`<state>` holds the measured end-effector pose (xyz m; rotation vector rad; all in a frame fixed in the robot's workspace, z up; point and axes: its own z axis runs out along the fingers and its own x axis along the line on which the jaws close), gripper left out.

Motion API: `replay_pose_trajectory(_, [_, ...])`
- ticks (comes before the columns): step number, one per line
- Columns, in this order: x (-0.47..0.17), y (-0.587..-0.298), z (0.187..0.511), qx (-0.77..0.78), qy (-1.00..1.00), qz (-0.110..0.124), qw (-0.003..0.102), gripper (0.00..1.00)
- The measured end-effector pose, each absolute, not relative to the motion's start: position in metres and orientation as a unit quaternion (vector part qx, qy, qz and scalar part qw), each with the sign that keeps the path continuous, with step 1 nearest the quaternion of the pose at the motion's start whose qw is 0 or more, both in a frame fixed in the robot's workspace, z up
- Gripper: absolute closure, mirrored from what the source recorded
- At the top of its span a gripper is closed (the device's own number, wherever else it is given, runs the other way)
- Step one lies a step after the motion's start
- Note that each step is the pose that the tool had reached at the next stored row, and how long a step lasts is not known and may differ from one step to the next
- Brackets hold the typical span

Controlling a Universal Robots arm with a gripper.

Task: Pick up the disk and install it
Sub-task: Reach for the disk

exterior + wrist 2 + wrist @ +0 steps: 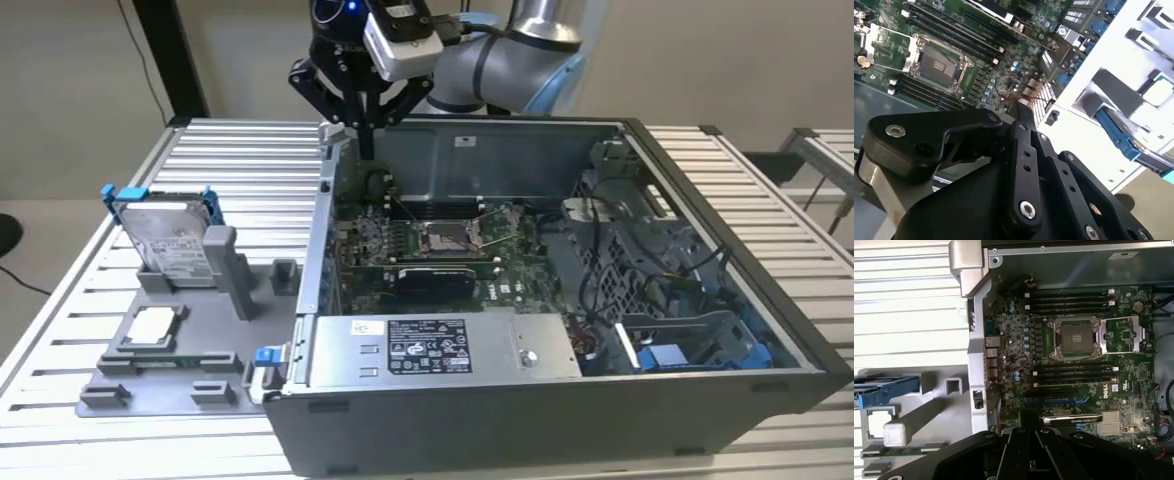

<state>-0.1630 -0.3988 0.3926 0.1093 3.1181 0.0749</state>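
The tool [363, 148] is hanging over the open computer case [534, 425] at its rear wall, fingers pressed together on nothing. The disk [171, 235] is standing upright in a grey rack [214, 335] on the tabletop [227, 170] at the exterior view's left, well apart from the tool, with its lower edge hidden in the slot.

The disk [171, 237] stands in a holder [150, 393] beside the case [534, 412] (exterior view's left)

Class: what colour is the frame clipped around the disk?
Blue. The frame around the disk shows best in the exterior view.
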Motion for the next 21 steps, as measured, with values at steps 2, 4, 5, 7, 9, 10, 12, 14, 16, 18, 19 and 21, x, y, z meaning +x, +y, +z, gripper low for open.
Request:
replay_pose_trajectory(2, [-0.165, -0.399, 0.393, 0.035, 0.999, 0.024, 0.010, 1.00])
replay_pose_trajectory(4, [-0.168, -0.399, 0.393, 0.035, 0.999, 0.024, 0.010, 1.00])
replay_pose_trajectory(5, [-0.169, -0.399, 0.393, 0.035, 0.999, 0.024, 0.010, 1.00])
replay_pose_trajectory(7, [-0.172, -0.399, 0.393, 0.035, 0.999, 0.024, 0.010, 1.00])
replay_pose_trajectory(9, [-0.174, -0.399, 0.393, 0.035, 0.999, 0.024, 0.010, 1.00])
replay_pose_trajectory(10, [-0.175, -0.399, 0.393, 0.035, 0.999, 0.024, 0.010, 1.00])
replay_pose_trajectory(12, [-0.178, -0.399, 0.393, 0.035, 0.999, 0.024, 0.010, 1.00])
replay_pose_trajectory(14, [-0.181, -0.399, 0.393, 0.035, 0.999, 0.024, 0.010, 1.00])
replay_pose_trajectory(16, [-0.184, -0.399, 0.393, 0.035, 0.999, 0.024, 0.010, 1.00])
replay_pose_trajectory(18, [-0.186, -0.399, 0.393, 0.035, 0.999, 0.024, 0.010, 1.00])
replay_pose_trajectory(19, [-0.188, -0.399, 0.393, 0.035, 0.999, 0.024, 0.010, 1.00])
replay_pose_trajectory(21, [-0.190, -0.399, 0.393, 0.035, 0.999, 0.024, 0.010, 1.00])
